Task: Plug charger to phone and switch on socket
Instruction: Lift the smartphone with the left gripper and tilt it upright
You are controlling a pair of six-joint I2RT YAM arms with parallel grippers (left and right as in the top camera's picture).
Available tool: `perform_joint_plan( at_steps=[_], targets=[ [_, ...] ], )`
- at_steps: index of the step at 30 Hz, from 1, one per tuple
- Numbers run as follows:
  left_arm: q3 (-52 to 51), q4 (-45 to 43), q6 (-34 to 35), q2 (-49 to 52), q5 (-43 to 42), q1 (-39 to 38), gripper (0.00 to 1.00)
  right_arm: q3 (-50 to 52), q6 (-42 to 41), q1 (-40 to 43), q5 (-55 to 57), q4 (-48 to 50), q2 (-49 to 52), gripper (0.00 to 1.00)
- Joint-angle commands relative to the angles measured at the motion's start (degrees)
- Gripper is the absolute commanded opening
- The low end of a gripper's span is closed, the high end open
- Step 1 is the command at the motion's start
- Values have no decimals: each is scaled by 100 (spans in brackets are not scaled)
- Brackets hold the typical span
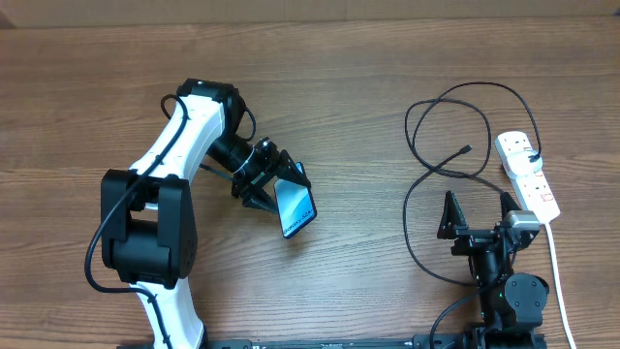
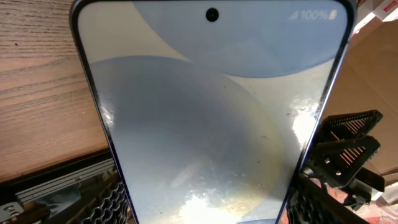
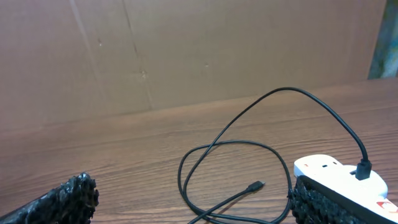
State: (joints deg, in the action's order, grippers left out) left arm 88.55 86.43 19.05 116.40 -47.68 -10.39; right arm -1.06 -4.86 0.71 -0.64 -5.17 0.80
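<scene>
The phone, with its blue screen lit, is clamped by its long sides between the fingers of my left gripper and sits tilted left of the table's middle. In the left wrist view the phone fills the frame between the two fingers. The black charger cable lies in loops on the right, and its free connector tip rests on the wood. Its other end is plugged into the white socket strip. My right gripper is open and empty, near the strip. The right wrist view shows the tip, the cable and the strip.
The strip's white lead runs down the right edge toward the front. A brown cardboard wall stands behind the table. The left arm's white body reaches across the left side.
</scene>
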Motion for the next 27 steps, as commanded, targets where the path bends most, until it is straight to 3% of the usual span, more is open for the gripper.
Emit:
perform_joint_plan(
  at_steps=[1, 27],
  targets=[
    [173, 50, -155, 48, -297, 20, 53, 61, 22, 11, -7, 33, -61, 100],
    [173, 7, -105, 48, -297, 22, 55, 61, 22, 11, -7, 33, -61, 100]
  ],
)
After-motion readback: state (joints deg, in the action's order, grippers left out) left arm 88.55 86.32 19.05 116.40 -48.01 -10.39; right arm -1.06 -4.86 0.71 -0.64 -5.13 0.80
